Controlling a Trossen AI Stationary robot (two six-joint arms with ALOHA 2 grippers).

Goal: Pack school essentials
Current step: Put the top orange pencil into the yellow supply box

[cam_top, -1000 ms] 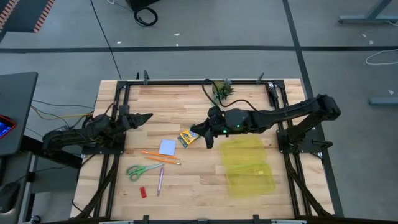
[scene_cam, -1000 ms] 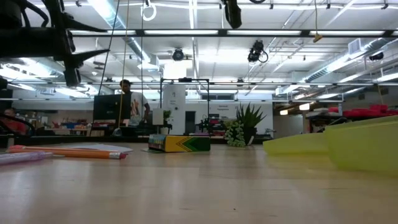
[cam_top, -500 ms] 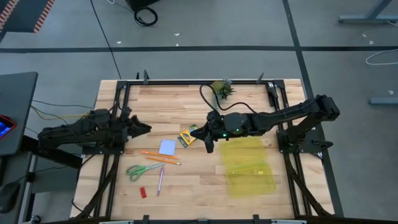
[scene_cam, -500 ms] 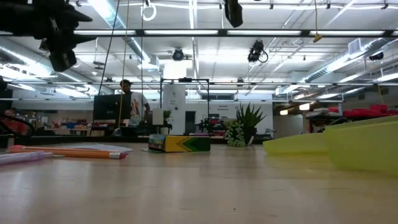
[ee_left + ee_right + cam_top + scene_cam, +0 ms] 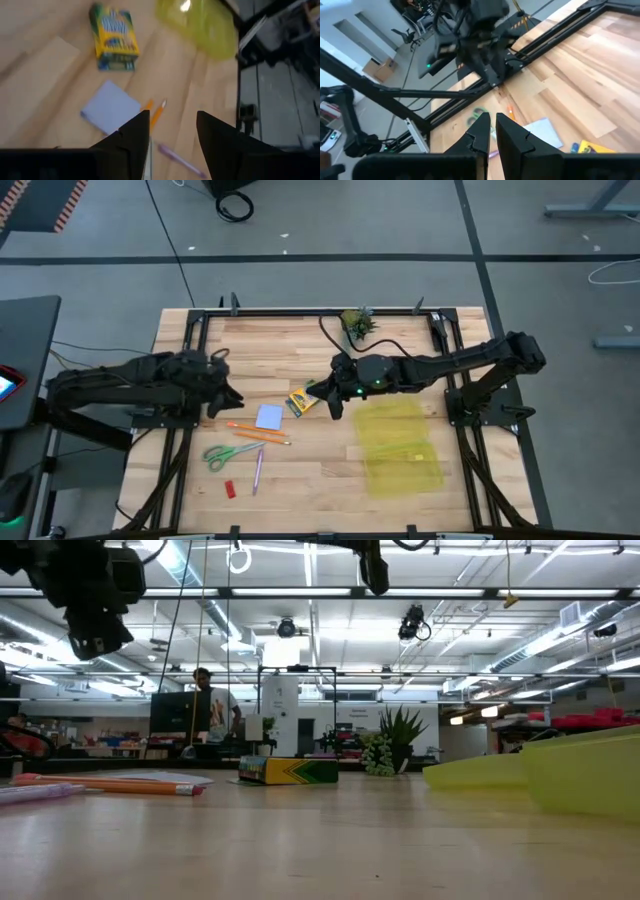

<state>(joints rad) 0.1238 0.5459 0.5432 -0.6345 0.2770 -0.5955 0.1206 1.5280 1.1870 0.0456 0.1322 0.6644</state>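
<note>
The yellow-green crayon box [image 5: 298,401], the light-blue note pad [image 5: 269,416], the orange pencil [image 5: 258,431], the green-handled scissors [image 5: 228,453], the pinkish pen [image 5: 257,470] and the red eraser [image 5: 230,489] lie flat on the wooden table. My left gripper [image 5: 229,402] is open above the table just left of the pencil and note pad; its wrist view shows the pad [image 5: 111,107] and pencil [image 5: 156,112] ahead of it. My right gripper [image 5: 326,400] is shut and empty, hovering just right of the crayon box.
The translucent yellow case [image 5: 400,445] lies open at the table's right. A small potted plant [image 5: 358,323] stands at the far edge. Black frame rails [image 5: 190,360] run along the table's sides. A person [image 5: 205,705] shows in the room beyond.
My left gripper has gone toward the table's near edge, toward the pencil and note pad, and has tipped downward. The stationery has stayed where it was.
</note>
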